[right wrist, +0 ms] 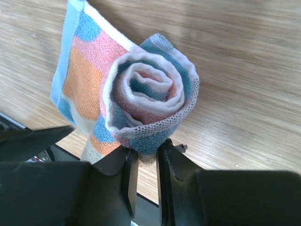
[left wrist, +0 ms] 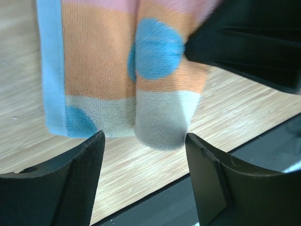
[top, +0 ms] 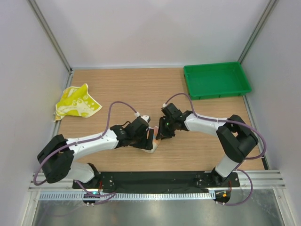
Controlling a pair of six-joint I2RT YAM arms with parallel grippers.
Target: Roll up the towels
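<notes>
The light blue towel [right wrist: 141, 94], with orange and pink blocks, is wound into a short roll with a loose flap on its left. It lies on the wood table near the front middle [top: 154, 142]. My right gripper [right wrist: 146, 165] is shut on the roll's lower edge, and it also shows in the top view [top: 161, 133]. My left gripper [left wrist: 146, 155] is open and empty, with the towel's flap [left wrist: 117, 70] just ahead of its jaws. It also shows in the top view [top: 148, 138]. The yellow towel [top: 77, 102] lies crumpled at the far left.
A green tray [top: 216, 80] stands at the back right corner. White walls close in the table on three sides. The black base rail [top: 150, 181] runs along the near edge, just in front of the towel.
</notes>
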